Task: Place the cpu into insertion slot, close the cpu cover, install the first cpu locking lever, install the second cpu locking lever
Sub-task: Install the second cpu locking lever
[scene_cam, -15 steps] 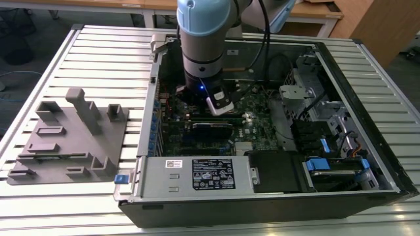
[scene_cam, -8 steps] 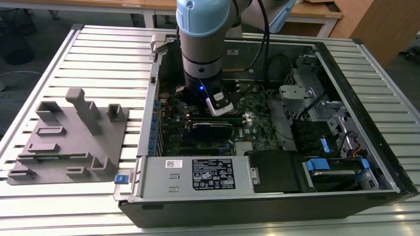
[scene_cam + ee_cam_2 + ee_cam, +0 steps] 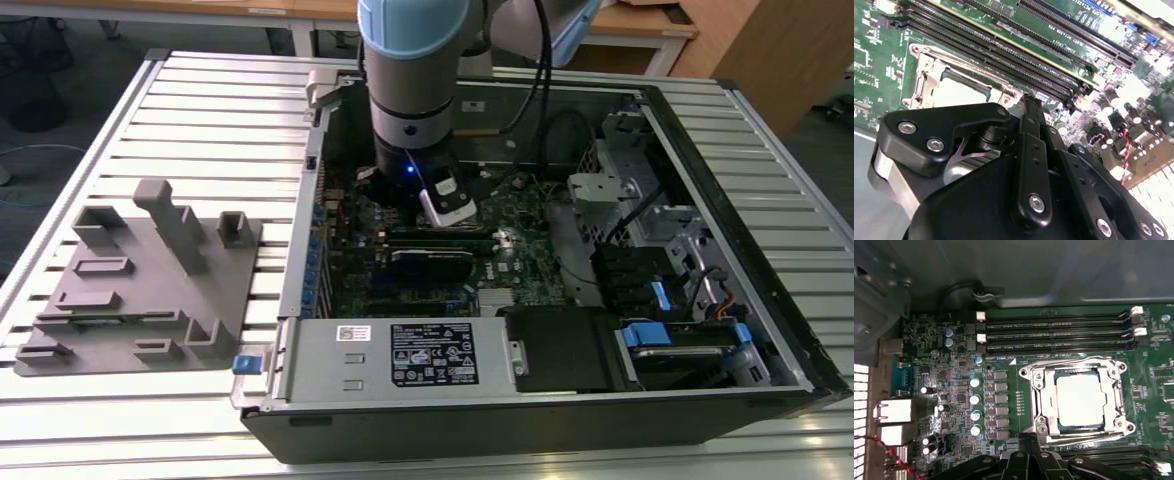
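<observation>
The cpu (image 3: 1080, 401), a pale silver square, lies flat in the insertion slot (image 3: 1074, 374) on the green motherboard. The cpu cover (image 3: 1043, 395), a silvery frame, lies down around the chip, which shows through its cut-out. Thin metal lever rods (image 3: 1074, 360) run along two sides of the cover. My black gripper (image 3: 1026, 440) is shut, with nothing in it, and hovers just beside the socket's edge. In the second wrist view the gripper (image 3: 1026, 100) hangs right by the cpu (image 3: 956, 92) and cover (image 3: 924, 80). In the exterior view the arm (image 3: 414, 100) reaches down into the open computer case (image 3: 534, 400).
Long black memory slots (image 3: 1054, 332) run beside the socket, and more lie on its other side (image 3: 1114, 460). Capacitors and rear ports (image 3: 899, 412) sit farther off. A grey fixture block (image 3: 147, 280) stands on the slatted table at the exterior view's left. Drive bays (image 3: 667, 300) fill the case's right.
</observation>
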Robot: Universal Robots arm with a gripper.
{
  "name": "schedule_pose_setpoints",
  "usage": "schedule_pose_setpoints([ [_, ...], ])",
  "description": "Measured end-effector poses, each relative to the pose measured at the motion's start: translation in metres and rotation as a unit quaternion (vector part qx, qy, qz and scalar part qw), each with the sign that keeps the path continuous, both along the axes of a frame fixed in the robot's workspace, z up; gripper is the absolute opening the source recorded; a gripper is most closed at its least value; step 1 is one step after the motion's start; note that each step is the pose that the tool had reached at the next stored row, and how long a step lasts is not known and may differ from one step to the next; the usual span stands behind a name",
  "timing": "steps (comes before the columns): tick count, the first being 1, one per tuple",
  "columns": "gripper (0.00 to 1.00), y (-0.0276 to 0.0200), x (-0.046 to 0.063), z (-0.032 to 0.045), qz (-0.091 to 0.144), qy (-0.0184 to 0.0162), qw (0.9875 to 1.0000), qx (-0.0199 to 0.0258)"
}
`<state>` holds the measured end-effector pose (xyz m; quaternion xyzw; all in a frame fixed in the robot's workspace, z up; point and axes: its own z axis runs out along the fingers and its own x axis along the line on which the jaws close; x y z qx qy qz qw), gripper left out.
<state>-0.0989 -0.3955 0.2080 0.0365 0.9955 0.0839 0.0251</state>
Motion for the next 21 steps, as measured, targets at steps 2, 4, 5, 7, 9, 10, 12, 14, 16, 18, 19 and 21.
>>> schedule_pose_setpoints([
  [2,0.1,0.0,0.0,0.004,0.0,0.0,1.0,0.0],
  [4,0.1,0.0,0.0,0.0083,0.0,0.0,1.0,0.0],
  [5,0.1,0.0,0.0,0.0103,0.0,0.0,1.0,-0.0001],
  [7,0.1,0.0,0.0,0.0137,0.0,0.0,1.0,-0.0009],
  [9,0.1,0.0003,0.0,0.016,-0.001,0.0,1.0,-0.0029],
  [10,0.1,0.0006,0.0,0.0164,-0.001,-0.0001,1.0,-0.004],
  [12,0.1,0.0018,0.001,0.0165,-0.002,-0.0001,1.0,-0.0086],
  [14,0.1,0.0032,0.004,0.0166,-0.005,0.0,0.9999,-0.014],
  [16,0.1,0.0047,0.006,0.0166,-0.008,0.0,0.9998,-0.0173],
  [18,0.1,0.0061,0.009,0.0165,-0.01,0.0,0.9998,-0.0187],
  [19,0.1,0.0069,0.011,0.0165,-0.011,0.0001,0.9998,-0.0191],
  [21,0.1,0.0083,0.016,0.0163,-0.012,0.0,0.9997,-0.0195],
])
